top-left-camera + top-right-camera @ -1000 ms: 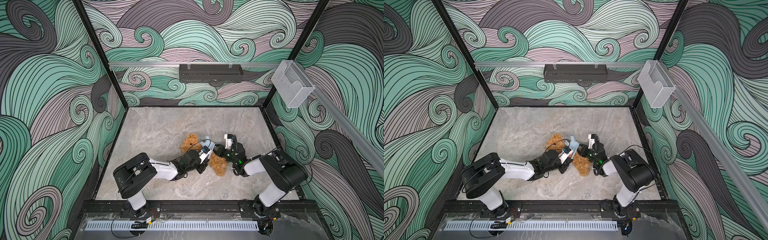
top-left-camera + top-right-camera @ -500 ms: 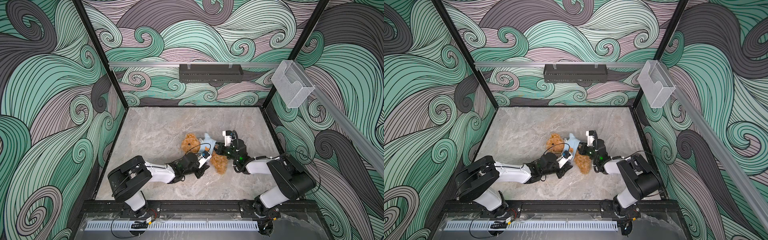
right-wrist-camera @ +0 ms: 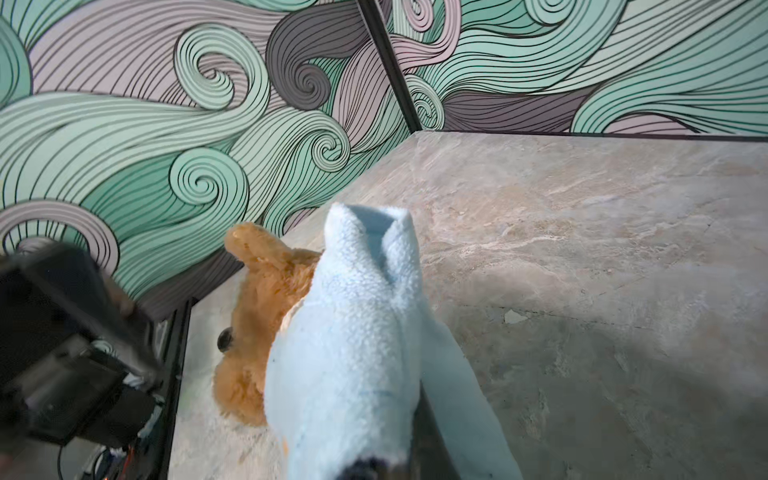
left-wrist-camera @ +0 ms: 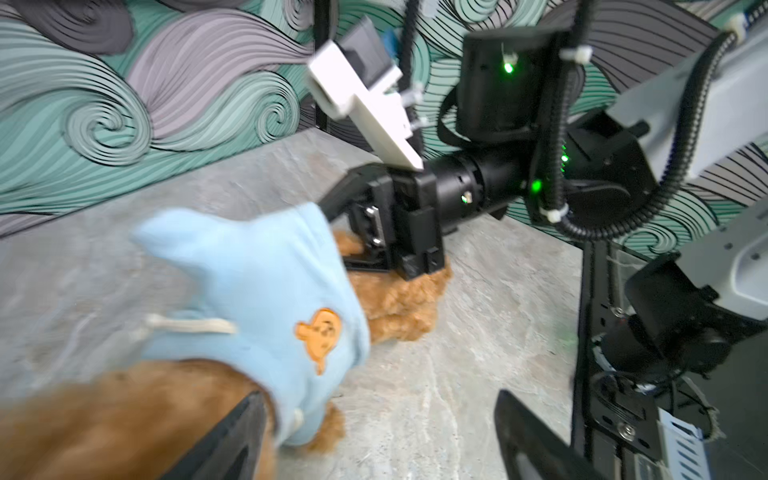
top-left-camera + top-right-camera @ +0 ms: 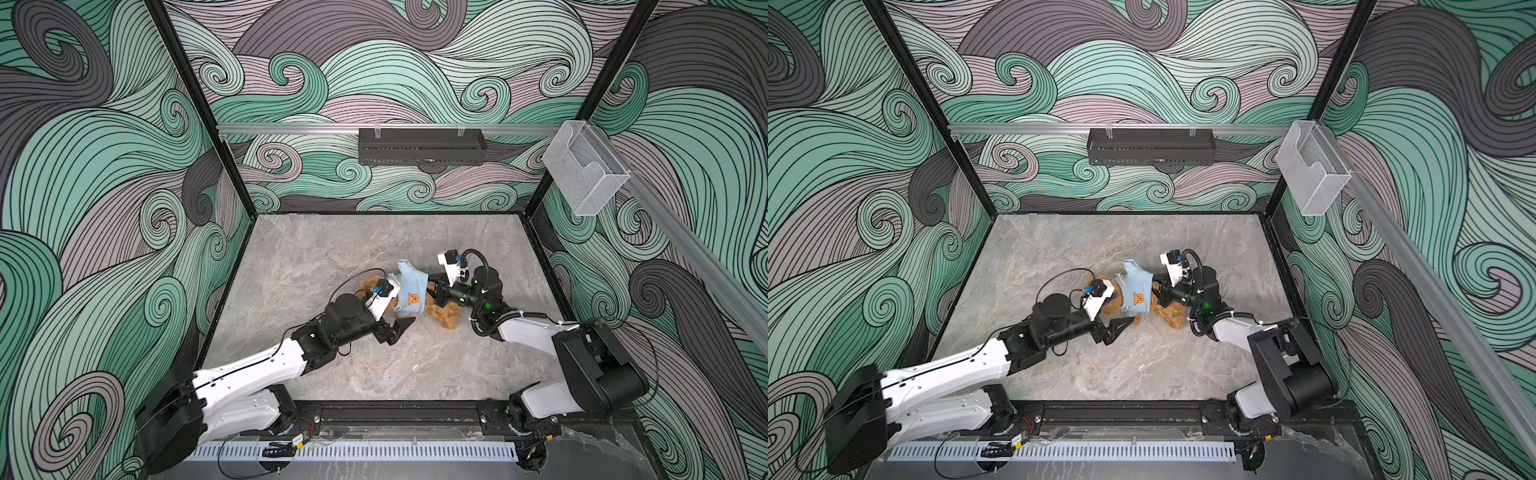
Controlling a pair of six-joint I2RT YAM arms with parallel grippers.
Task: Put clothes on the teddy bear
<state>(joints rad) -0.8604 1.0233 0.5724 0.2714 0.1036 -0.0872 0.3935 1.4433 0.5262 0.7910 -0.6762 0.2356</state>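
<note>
The teddy bear [image 5: 446, 318] [image 5: 1173, 318] lies on its side mid-table, head [image 3: 266, 299] toward the left wall. A light-blue garment [image 5: 411, 286] [image 5: 1136, 286] with an orange bear patch covers its torso. My right gripper [image 5: 432, 291] [image 5: 1156, 291] [image 3: 386, 469] is shut on the garment's hem [image 4: 257, 282] beside the bear's legs [image 4: 399, 299]. My left gripper [image 5: 399, 322] [image 5: 1119, 320] [image 4: 374, 440] stands open at the bear's near side. One of its fingers [image 4: 232, 440] touches fur and cloth; the other is over bare table.
The marble table [image 5: 374, 374] is boxed in by patterned walls on three sides. A black tray [image 5: 422, 146] hangs on the back rail and a white mesh bin [image 5: 584, 174] on the right rail. A cable [image 5: 353, 276] loops above the bear's head.
My left gripper has opened, let go at the bear and moved up. My right gripper has shut on the garment, which now lies spread over the torso with its patch showing.
</note>
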